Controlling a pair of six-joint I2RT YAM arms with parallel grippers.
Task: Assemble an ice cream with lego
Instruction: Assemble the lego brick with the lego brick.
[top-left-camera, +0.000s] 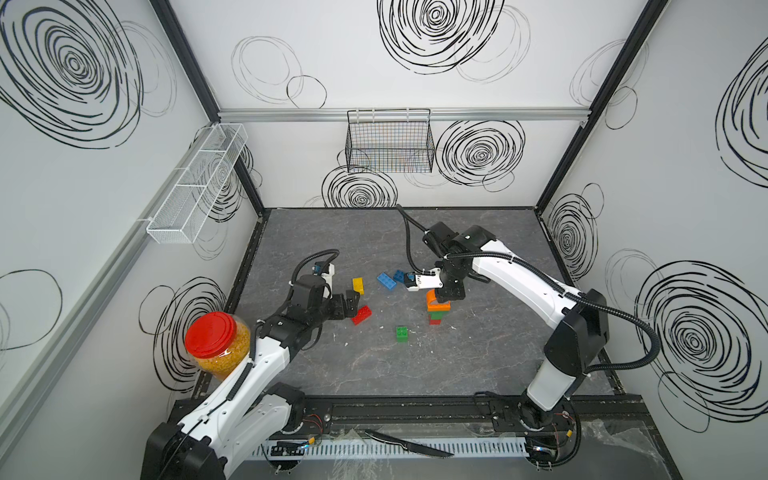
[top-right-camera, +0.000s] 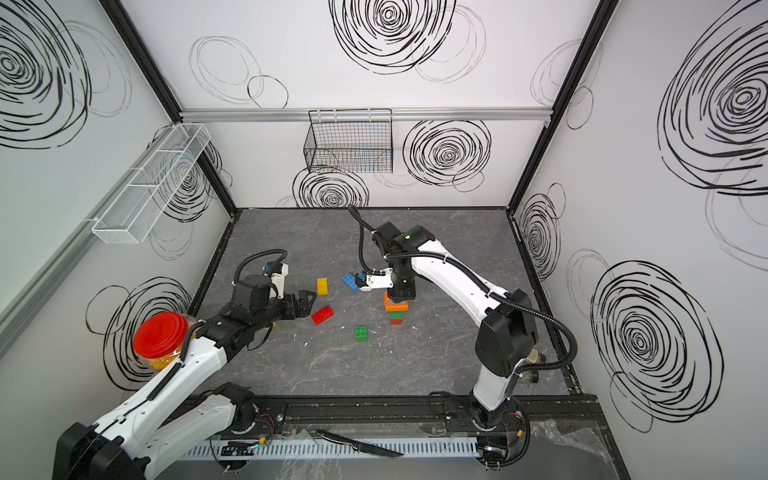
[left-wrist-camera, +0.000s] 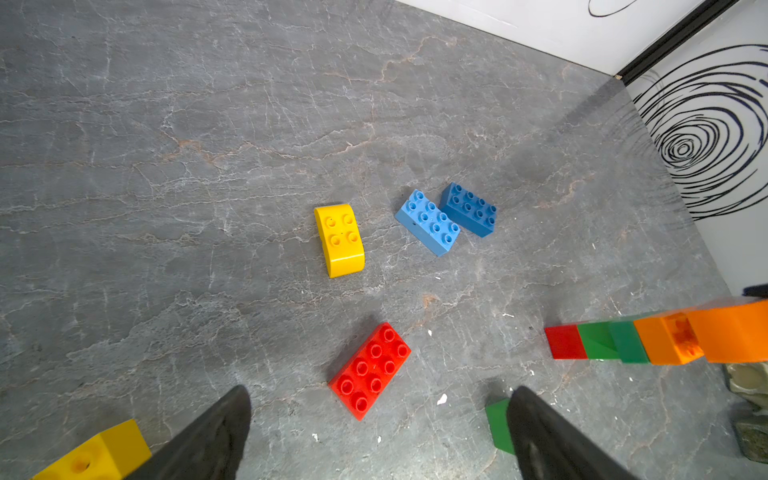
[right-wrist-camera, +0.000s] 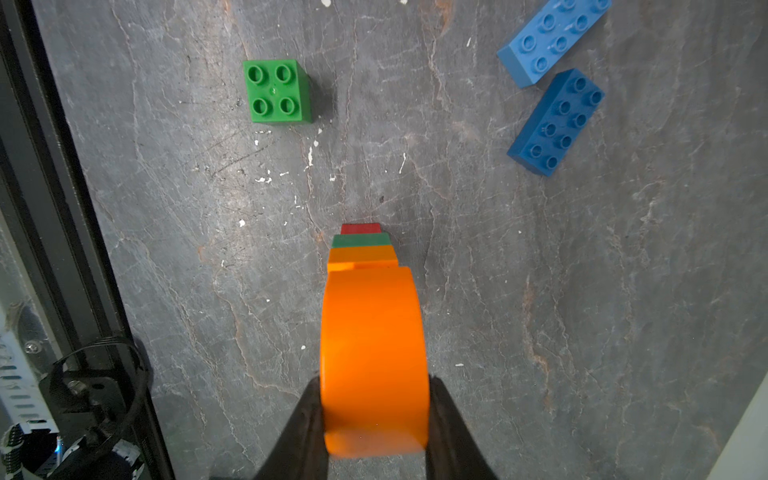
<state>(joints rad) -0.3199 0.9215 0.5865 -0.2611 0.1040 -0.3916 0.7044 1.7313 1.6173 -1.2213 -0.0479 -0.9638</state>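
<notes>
Directly beneath the right gripper (top-left-camera: 441, 300), in both top views, stood the stack (top-left-camera: 436, 316) of red, green and orange lego. The jaws were clamped on an orange dome piece (top-left-camera: 431, 296) at the stack's top; whether it had seated on the studs could not be told from there. The left gripper (top-left-camera: 352, 306) hung spread wide and empty, with the red oblong brick (top-left-camera: 362, 314) just off its fingertips, a yellow rounded piece (top-left-camera: 358, 285) a little beyond, and the stack well apart to its side. In the left wrist view the red oblong brick (left-wrist-camera: 370, 370) lay just ahead of the two dark fingers (left-wrist-camera: 216, 432), the light blue brick (left-wrist-camera: 428, 222) and dark blue brick (left-wrist-camera: 468, 210) lay farther ahead, and a green square brick (left-wrist-camera: 496, 424) was half hidden behind one finger. In the right wrist view the orange dome piece (right-wrist-camera: 374, 353) filled the gap between the fingers, gripped on its flat sides, with the orange, green and red layers lined up below it. The step in hand looked to be pressing the dome home. Doing it well would call for edges square to the orange brick and a push straight down the stack's axis, since so narrow a column would likely tip under any sideways load. The jaws should let go only once the seam had closed.
</notes>
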